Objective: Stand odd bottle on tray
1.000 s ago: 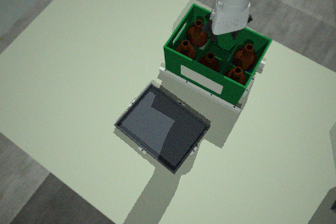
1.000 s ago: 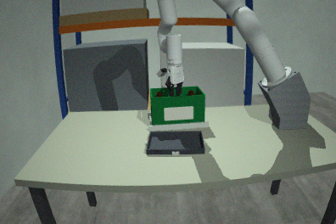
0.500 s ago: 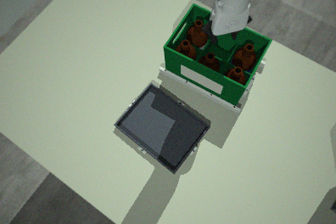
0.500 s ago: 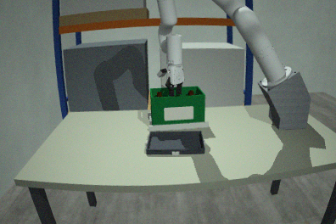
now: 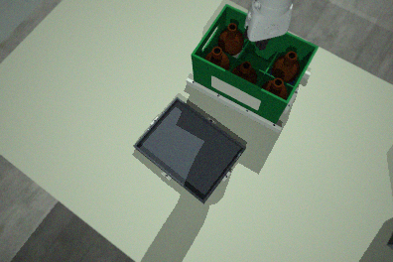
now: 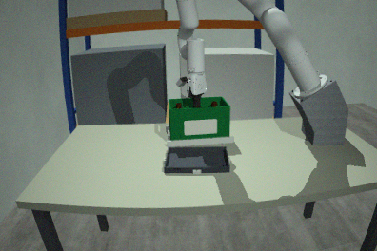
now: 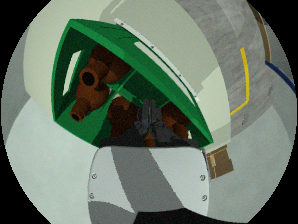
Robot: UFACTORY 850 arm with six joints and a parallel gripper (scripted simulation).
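The green crate (image 5: 200, 71) (image 6: 176, 128) stands level with five brown bottles upright in it. In the top view, one bottle (image 5: 231, 42) is at back left, one (image 5: 217, 59) at front left, one (image 5: 245, 71) at front middle, one (image 5: 288, 66) at back right and one (image 5: 277, 88) at front right. My gripper (image 5: 262, 45) (image 6: 196, 103) (image 7: 149, 106) is shut, its fingertips together, with no bottle seen between them. It reaches down into the crate's back middle part, among the bottles. The dark tray (image 5: 169, 145) (image 6: 176, 161) lies level and empty. The necks are too small to compare.
Green dividers (image 7: 127, 81) split the crate inside. A pale rail (image 5: 233, 102) (image 6: 205, 142) runs along the crate's front foot. The tray lies in front of the crate, with small pale blocks at its sides. The crate walls and bottle necks are close around the fingers.
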